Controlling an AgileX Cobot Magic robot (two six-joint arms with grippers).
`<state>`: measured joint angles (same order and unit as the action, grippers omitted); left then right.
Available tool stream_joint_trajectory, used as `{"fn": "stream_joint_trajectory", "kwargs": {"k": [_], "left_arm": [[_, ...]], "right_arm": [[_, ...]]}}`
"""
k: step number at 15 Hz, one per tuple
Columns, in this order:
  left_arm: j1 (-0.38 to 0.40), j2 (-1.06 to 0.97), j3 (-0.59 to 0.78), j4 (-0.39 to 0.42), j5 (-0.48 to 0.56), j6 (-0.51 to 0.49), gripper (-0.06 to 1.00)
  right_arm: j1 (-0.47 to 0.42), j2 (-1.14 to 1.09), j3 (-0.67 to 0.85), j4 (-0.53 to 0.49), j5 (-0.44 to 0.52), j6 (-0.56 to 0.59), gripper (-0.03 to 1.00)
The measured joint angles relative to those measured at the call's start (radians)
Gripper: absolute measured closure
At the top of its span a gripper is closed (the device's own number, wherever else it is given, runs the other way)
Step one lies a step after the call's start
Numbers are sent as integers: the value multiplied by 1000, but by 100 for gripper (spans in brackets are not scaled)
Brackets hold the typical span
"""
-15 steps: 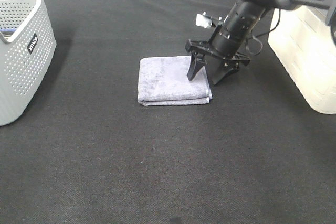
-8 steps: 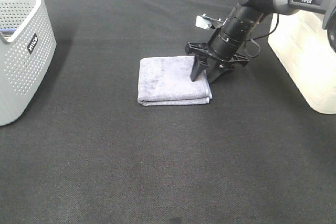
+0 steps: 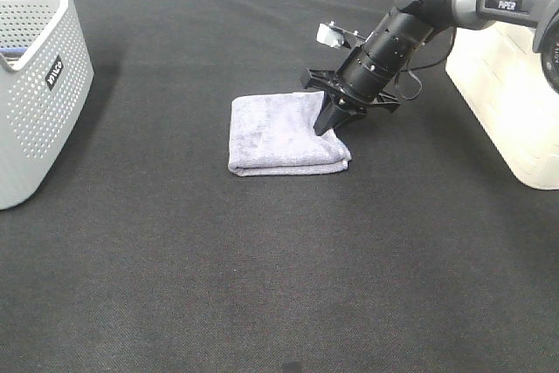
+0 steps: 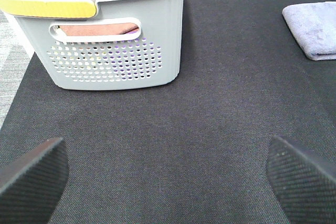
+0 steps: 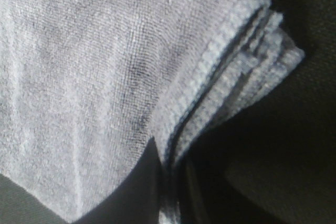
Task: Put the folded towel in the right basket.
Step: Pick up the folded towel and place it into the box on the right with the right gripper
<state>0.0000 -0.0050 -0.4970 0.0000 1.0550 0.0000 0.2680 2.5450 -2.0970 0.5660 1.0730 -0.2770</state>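
Note:
The folded grey-lilac towel (image 3: pixel 278 133) lies flat on the black cloth near the middle. My right gripper (image 3: pixel 328 122) stands steeply on its right edge, jaws closed together on that edge. In the right wrist view the towel (image 5: pixel 105 66) fills most of the frame and its layered edge runs down into the pinched gripper (image 5: pixel 170 182). The right basket (image 3: pixel 515 102), cream-white, stands at the right edge, apart from the towel. My left gripper (image 4: pixel 168 177) is open and empty, low over bare cloth; the towel's corner (image 4: pixel 315 27) shows far off in its view.
A grey perforated basket (image 3: pixel 35 85) stands at the far left; the left wrist view shows it (image 4: pixel 115 51) holding pink and blue cloths. Black cloth (image 3: pixel 279 286) covers the whole table.
The right gripper's jaws, open astride the towel's right edge a second ago, have closed onto it. The arm has shifted slightly left. The towel's right edge looks a little bunched.

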Motion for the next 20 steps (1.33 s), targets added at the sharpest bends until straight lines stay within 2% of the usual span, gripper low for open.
{"fn": "stream_joint_trajectory", "kwargs": {"k": [10, 12, 13, 15, 20], "left_arm": [[0, 0, 0, 0, 0, 0, -3], [0, 0, 0, 0, 0, 0, -3], [0, 0, 0, 0, 0, 0, -3], [0, 0, 0, 0, 0, 0, -3], [0, 0, 0, 0, 0, 0, -3]], "right_arm": [[0, -378, 0, -201, 8, -3, 91], [-2, -464, 0, -272, 10, 0, 91], [-17, -522, 0, -317, 12, 17, 91], [-75, -584, 0, -341, 25, 38, 91], [-299, -664, 0, -354, 83, 77, 91]]}}
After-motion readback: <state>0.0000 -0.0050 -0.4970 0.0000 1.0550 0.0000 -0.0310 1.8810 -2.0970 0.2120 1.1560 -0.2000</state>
